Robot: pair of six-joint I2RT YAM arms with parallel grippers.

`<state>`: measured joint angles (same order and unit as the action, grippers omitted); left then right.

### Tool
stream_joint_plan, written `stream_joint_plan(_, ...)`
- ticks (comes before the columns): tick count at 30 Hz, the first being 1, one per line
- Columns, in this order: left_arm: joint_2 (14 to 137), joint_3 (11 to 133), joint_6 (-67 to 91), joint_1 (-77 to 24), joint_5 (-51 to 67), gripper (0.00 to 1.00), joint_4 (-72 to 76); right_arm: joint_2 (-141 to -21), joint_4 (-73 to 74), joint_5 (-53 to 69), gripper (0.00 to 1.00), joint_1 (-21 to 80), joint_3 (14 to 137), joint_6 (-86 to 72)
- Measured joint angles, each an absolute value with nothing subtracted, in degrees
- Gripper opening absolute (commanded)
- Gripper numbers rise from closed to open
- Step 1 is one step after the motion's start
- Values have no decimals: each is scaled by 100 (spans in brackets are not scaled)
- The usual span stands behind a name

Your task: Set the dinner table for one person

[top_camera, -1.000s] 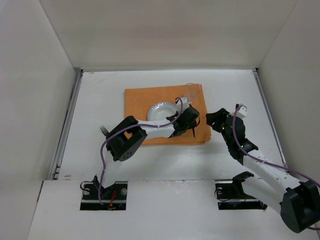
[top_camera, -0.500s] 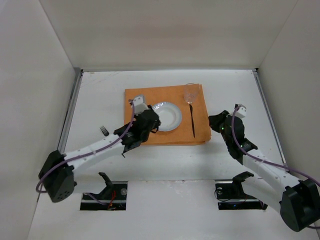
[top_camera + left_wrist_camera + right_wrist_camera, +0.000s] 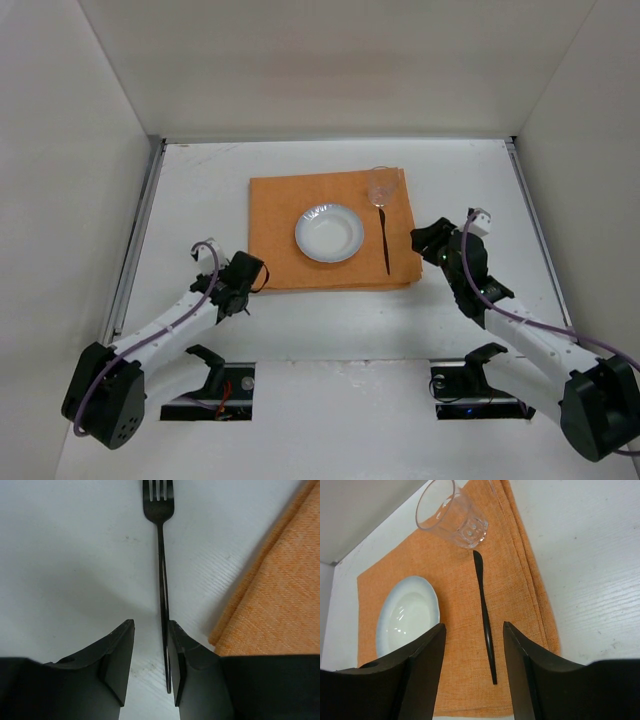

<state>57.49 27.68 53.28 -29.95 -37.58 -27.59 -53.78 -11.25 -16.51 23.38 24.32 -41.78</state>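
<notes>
The white dinner table (image 3: 200, 190) holds an orange mat (image 3: 280, 200) with a white plate (image 3: 329, 232), a clear glass (image 3: 380, 185) and a slim black utensil (image 3: 385, 240). My left gripper (image 3: 228, 283) is low over the table off the mat's near left corner. In the left wrist view it (image 3: 150, 625) is open astride the handle of a black fork (image 3: 161, 555). The handle rests against the right finger, and the fork is hidden in the top view. My right gripper (image 3: 428, 242) is open and empty (image 3: 473, 626), facing the utensil (image 3: 484, 610).
White panels wall the table on three sides. Metal rails run along its left edge (image 3: 140, 230) and right edge (image 3: 530, 220). The mat's corner (image 3: 280, 580) lies just right of the left fingers. The glass (image 3: 451, 511) and plate (image 3: 407, 612) sit beyond the right fingers.
My left arm left the black utensil beside the plate, swung left off the mat, and is now over the fork. The right arm barely moved.
</notes>
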Motion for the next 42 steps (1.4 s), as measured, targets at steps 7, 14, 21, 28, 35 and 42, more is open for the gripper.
stream_joint_plan(7,6086,2606,5325,-2797,-3774,28,-2351,-5457,-1135,-1643,57,2453,2432,-4130)
stream_joint_plan(14,6265,2473,5203,-2561,-3752,26,-1796,-5548,-1175,-1640,57,2558,2436,-4073)
stream_joint_plan(21,6622,2473,5061,-2322,-3500,23,-1350,-5577,-1203,-1636,57,2561,2436,-4069)
stream_joint_plan(28,6720,2475,4906,-2224,-3452,8,-1166,-5568,-1203,-1636,57,2561,2436,-4069)
stream_joint_plan(35,6396,2475,4713,-2189,-3297,2,-1297,-5485,-1205,-1629,57,2561,2436,-4069)
stream_joint_plan(42,4995,2917,4287,-2469,-3395,2,-2147,-5481,-1210,-1627,57,2561,2436,-4069)
